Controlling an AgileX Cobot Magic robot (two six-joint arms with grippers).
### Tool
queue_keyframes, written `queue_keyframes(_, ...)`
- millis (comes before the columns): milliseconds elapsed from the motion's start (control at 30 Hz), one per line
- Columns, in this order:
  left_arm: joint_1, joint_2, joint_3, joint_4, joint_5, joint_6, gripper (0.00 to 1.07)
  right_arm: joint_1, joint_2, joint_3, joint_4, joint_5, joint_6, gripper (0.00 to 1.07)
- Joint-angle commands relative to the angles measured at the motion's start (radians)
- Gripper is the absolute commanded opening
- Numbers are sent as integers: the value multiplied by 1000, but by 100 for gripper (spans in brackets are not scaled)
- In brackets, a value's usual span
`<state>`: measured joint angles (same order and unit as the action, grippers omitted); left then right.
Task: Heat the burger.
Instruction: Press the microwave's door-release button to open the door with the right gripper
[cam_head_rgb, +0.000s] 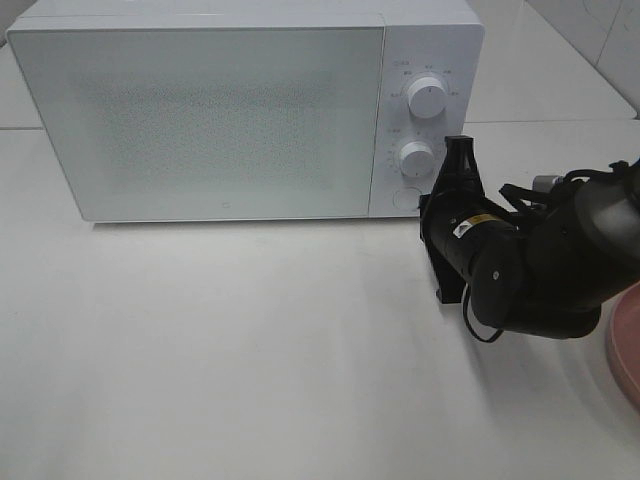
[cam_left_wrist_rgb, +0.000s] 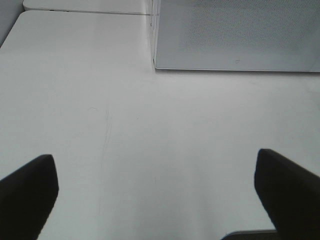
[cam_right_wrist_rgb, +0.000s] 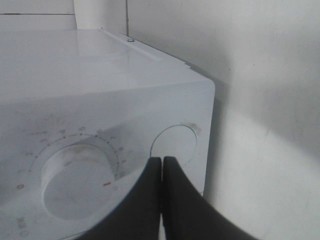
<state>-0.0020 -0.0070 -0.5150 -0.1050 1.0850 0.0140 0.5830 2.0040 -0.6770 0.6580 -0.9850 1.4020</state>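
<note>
The burger is out of view in every frame. The white microwave (cam_head_rgb: 220, 110) stands at the back of the table with its frosted door closed. My right gripper (cam_head_rgb: 425, 207) is shut with nothing in it. In the right wrist view its tips (cam_right_wrist_rgb: 162, 161) rest at the rim of the round button (cam_right_wrist_rgb: 175, 145), beside the lower knob (cam_right_wrist_rgb: 75, 180). My left gripper (cam_left_wrist_rgb: 157, 195) is open over bare table, with the microwave's lower corner (cam_left_wrist_rgb: 235, 35) ahead of it. It does not show in the exterior high view.
The upper knob (cam_head_rgb: 427, 97) sits above the lower knob (cam_head_rgb: 415, 157) on the control panel. A round pink plate (cam_head_rgb: 625, 345) pokes in at the right edge, partly behind the right arm. White table (cam_head_rgb: 250, 350) spreads in front of the microwave.
</note>
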Motion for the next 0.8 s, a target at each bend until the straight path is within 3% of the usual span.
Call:
queue_keyframes(33, -1, -20, 0, -6, -15, -1, 100, -7, 19, -27, -32, 18, 10, 0)
queue_keyframes(800, -1, -20, 0, -5, -15, -1, 100, -31, 132, -153, -62, 39, 33, 0)
